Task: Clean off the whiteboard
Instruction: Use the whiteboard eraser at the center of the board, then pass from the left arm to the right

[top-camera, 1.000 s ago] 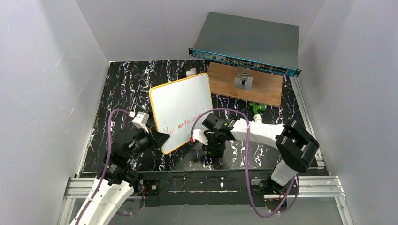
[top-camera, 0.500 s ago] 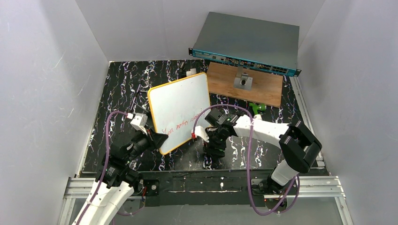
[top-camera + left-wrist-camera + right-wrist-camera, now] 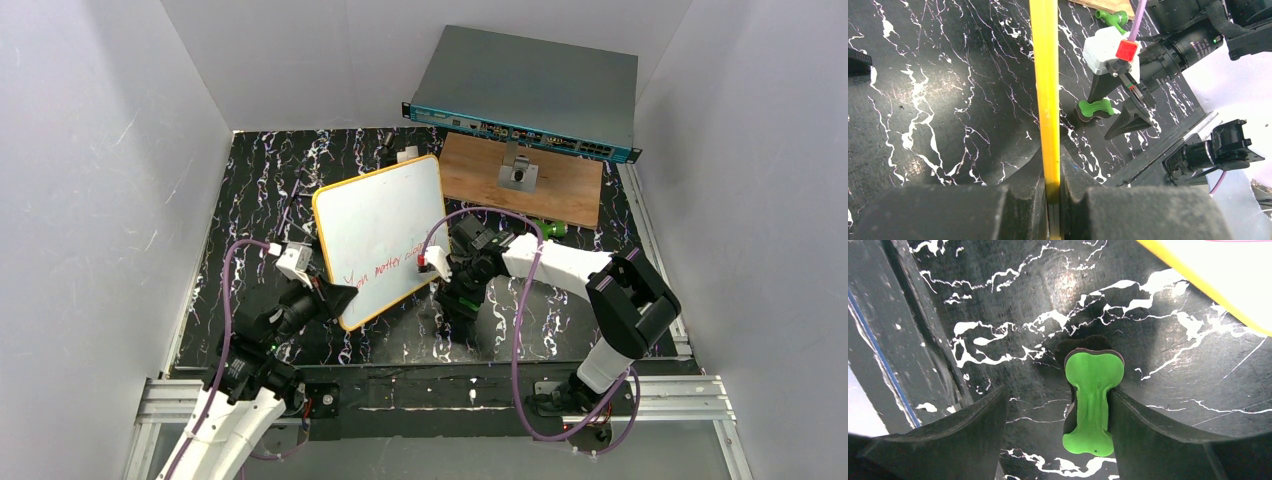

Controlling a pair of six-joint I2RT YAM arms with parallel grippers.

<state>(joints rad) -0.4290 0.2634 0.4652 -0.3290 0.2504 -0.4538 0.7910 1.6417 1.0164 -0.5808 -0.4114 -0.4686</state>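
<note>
Whiteboard (image 3: 380, 235), white with yellow-orange rim, sits just left of the brown wooden board (image 3: 570, 190), near corner pinched tight in your left gripper (image 3: 1050, 200); your right gripper (image 3: 1058, 392) stands wide around a green bone-shaped eraser (image 3: 1092, 390).

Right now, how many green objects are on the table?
2: a green eraser lying between the fingers of the right gripper; another green piece at the near edge of the wooden board. More may hide under the arms.

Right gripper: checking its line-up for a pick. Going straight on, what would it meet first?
Probably the green eraser, lying between the open fingers of the right gripper; they may straddle it and reach the black table, depth being unclear.
</note>
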